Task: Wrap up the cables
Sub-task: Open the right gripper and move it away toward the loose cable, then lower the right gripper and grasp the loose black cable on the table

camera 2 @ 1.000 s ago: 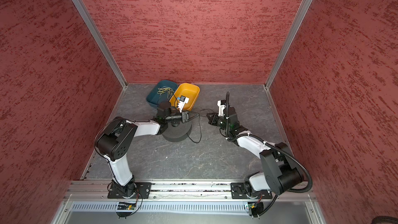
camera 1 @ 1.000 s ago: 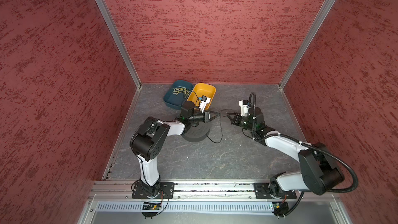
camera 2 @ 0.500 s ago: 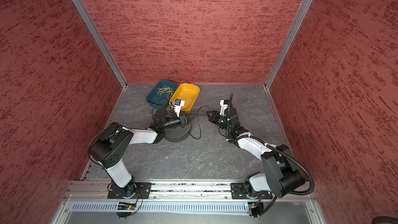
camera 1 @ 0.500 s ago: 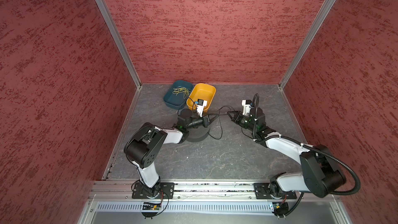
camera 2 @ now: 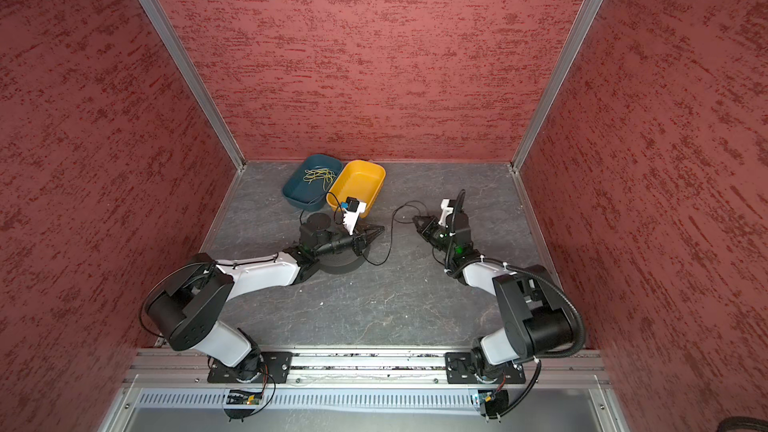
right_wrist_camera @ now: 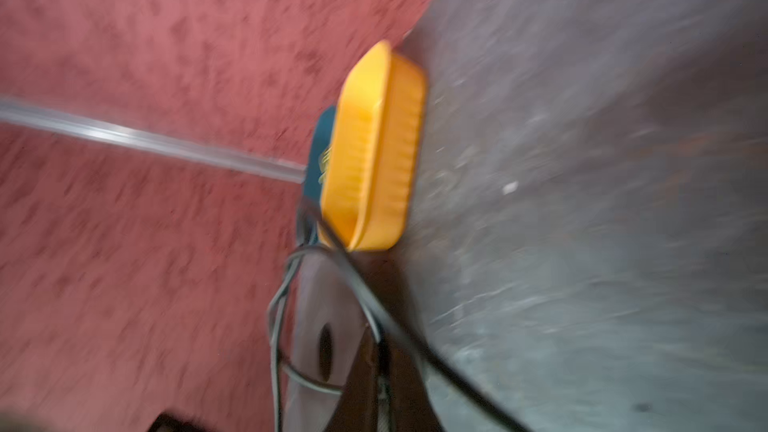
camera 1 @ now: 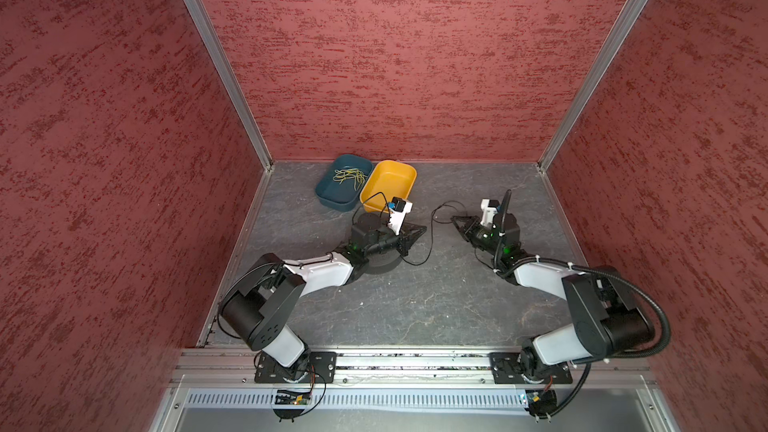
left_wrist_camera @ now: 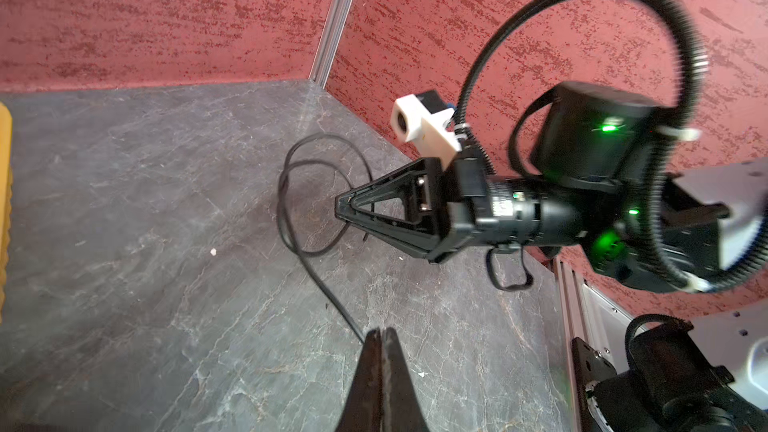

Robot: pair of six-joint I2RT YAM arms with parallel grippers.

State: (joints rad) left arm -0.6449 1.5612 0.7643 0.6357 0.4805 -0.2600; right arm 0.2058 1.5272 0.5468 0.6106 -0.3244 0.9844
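Over the spool (camera 1: 384,264), the left gripper (camera 1: 422,229), pinching the cable (camera 1: 431,238), points rightward; whether the right gripper (camera 1: 454,218) grips is unclear.

The thin black flexible cable (camera 1: 431,234) hangs slack above the grey stone-patterned bench (camera 1: 415,309), in the rear half and about midway between its left and right edges. In the left wrist view the cable (left_wrist_camera: 328,290) makes two loose overlapping loops, then runs off in a straight stretch.
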